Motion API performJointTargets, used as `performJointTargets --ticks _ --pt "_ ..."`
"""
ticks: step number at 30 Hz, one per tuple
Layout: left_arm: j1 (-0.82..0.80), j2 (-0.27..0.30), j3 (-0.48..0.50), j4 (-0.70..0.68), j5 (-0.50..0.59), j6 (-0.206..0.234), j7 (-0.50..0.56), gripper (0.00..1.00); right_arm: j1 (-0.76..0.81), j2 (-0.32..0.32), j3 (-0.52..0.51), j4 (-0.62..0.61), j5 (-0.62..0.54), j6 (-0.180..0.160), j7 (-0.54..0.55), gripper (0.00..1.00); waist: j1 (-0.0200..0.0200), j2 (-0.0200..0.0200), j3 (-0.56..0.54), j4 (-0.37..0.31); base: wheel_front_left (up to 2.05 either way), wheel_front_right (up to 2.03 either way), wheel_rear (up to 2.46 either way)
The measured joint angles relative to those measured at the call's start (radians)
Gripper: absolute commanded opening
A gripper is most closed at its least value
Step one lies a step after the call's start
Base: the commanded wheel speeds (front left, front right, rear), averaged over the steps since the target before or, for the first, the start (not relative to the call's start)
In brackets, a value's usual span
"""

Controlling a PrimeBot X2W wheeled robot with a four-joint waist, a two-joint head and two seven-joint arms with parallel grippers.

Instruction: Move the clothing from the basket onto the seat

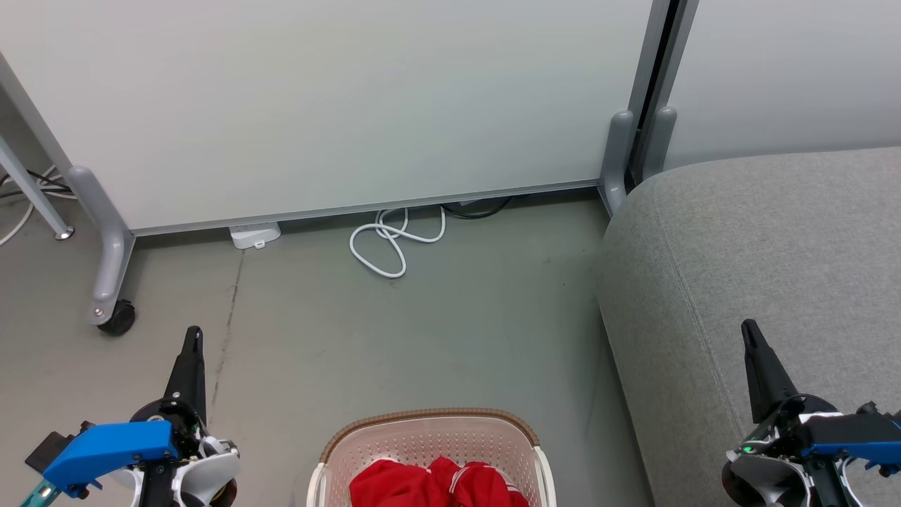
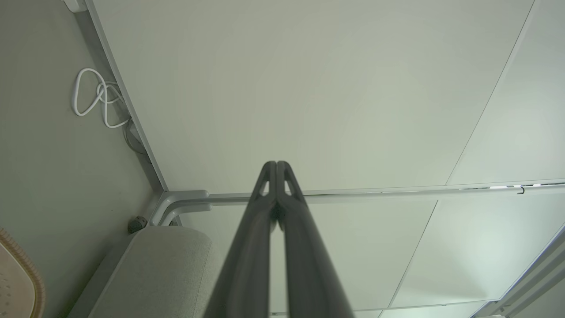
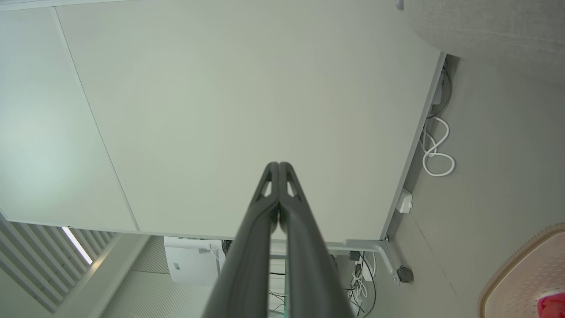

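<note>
The cream-white basket [image 1: 429, 443] with a brown rim stands on the floor at the bottom centre of the head view, with red clothing [image 1: 436, 484] bunched inside it. The light grey seat [image 1: 760, 260] rises on the right. My left gripper [image 1: 193, 332] hovers left of the basket, shut and empty, its fingertips touching in the left wrist view [image 2: 276, 164]. My right gripper [image 1: 749, 327] is over the seat's front part, also shut with nothing held [image 3: 279, 164]. A corner of the basket [image 3: 525, 278] and a bit of the red clothing [image 3: 551, 305] appear in the right wrist view.
A pale partition panel [image 1: 338, 105] on castor legs [image 1: 112, 313] stands behind the basket. A coiled white cable [image 1: 394, 243] and a white power block [image 1: 255, 234] lie at its foot. Grey floor [image 1: 436, 331] lies between panel and basket.
</note>
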Motion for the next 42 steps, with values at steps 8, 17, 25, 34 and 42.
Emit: performJointTargets --ticks 8,17,25,34,42 --pt "0.000 0.000 0.000 0.000 0.000 0.000 0.000 0.00 0.000 0.000 0.000 0.000 0.000 0.000 0.000 0.00 0.0000 0.0000 0.000 0.000 0.00 0.00 0.00" --pt "0.014 -0.002 0.000 0.017 0.000 0.002 -0.001 1.00 0.014 0.003 0.002 0.016 0.000 0.000 0.000 1.00 0.0000 0.0000 0.000 0.000 0.00 0.00 0.00" --pt "0.059 -0.010 -0.019 0.043 0.003 0.002 -0.026 1.00 0.048 0.008 0.029 0.042 -0.007 -0.002 -0.024 1.00 0.0000 0.0000 0.000 0.000 0.00 0.00 0.00" --pt "0.059 -0.010 -0.037 0.041 0.118 0.012 -0.069 1.00 0.048 0.008 0.055 0.040 -0.115 -0.002 -0.069 1.00 0.0000 0.0000 -0.003 0.001 0.00 0.00 0.00" --pt "0.061 -0.009 -0.064 0.025 0.302 0.029 -0.102 1.00 0.048 0.007 0.078 0.041 -0.325 -0.002 -0.103 1.00 0.0000 0.0000 -0.003 0.002 0.00 0.00 0.00"
